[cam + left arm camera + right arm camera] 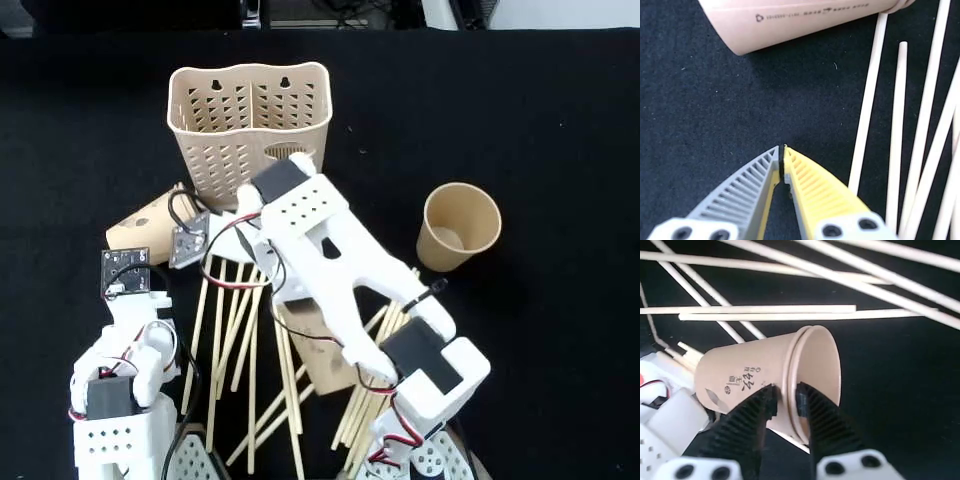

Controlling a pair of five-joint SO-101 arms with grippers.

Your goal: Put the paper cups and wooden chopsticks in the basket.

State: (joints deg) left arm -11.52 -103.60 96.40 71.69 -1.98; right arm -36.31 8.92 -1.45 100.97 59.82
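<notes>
- Target: tipped paper cup, on its side near the centre of the desk. It is among the chopsticks, at the basket's 5 o'clock. Cannot tell whether it rests on the desk or is just raised.
- Long axis runs 11–5 o'clock. The mouth appears to face 11 o'clock, toward the basket's foot.
- Right gripper: fingers clenched on the cup wall at the rim, one outside and one on the mouth side.
- Left gripper: fingers clenched on nothing, tips aimed at another tipped cup's side and apart from it.
- Step in hand (judged): lift this cup and carry it to the basket.
- To do it well:
  - Raise before swinging, so the cup clears the chopsticks.
  - Go slowly, since the thin rim may buckle or slip.
  - Bring it base-down above the basket's opening, then let go.
  - Left arm is best kept clear of the path.
- Chopsticks: loose on the desk at the basket's 6 o'clock. Long axes are mostly 12–6, with some fanned 1–7.
- Upright cup: at 3 o'clock, mouth up, apart from the basket.
</notes>
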